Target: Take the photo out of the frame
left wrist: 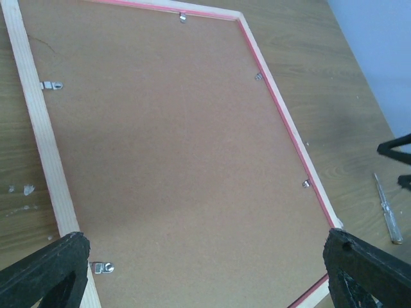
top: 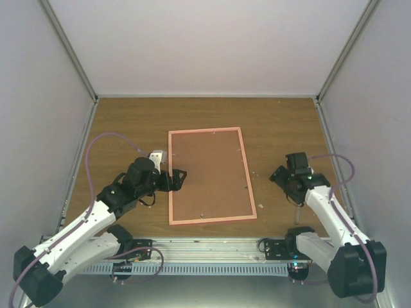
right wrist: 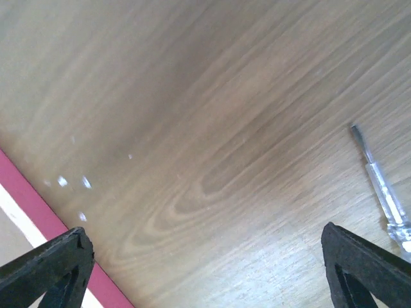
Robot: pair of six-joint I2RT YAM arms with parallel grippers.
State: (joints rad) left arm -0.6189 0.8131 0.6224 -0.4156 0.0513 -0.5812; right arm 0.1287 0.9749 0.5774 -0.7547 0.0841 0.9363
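Top external: the frame [top: 212, 220] lies face-down, backing board [top: 209, 173] inside; left and right jaws spread, empty.

Matt fibreboard-backed frame [top: 210, 176], wood-grain table [top: 276, 122]

wood-grain table [top: 128, 122], centre; plain white back wall [top: 212, 45], top; white left wall [top: 32, 128]; white right wall [top: 379, 96]; grey metal corner posts [top: 67, 48]; even light.
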